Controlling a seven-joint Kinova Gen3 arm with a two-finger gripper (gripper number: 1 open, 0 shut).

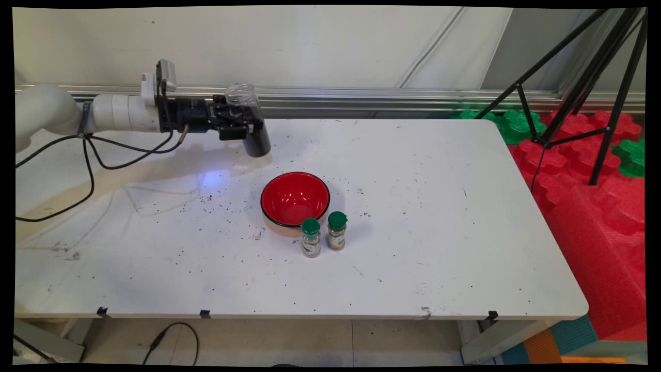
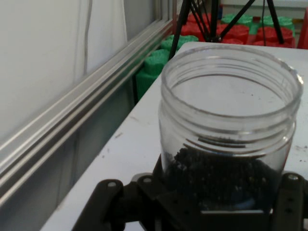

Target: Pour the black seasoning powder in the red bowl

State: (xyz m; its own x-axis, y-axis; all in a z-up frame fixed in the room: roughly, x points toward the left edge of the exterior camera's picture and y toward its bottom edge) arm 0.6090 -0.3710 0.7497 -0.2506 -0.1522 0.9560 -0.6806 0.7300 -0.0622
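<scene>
Tool [image 1: 242, 125] is clamped on a clear plastic jar of dark grains [image 1: 250, 121], held above the white desk [image 1: 439, 206] at 11 o'clock from the red bowl [image 1: 295, 199].

My fingers: visible around the jar [image 2: 226, 139] in the hand view.
Jar base: cut off by that view's bottom edge.
Spice bottles [image 1: 311, 237]: labels too small to read.

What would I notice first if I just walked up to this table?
The red bowl in the middle of the white table. Two little green-capped spice jars stand right in front of it. At the back left, the robot's hand grips a clear open jar holding dark grains.
</scene>
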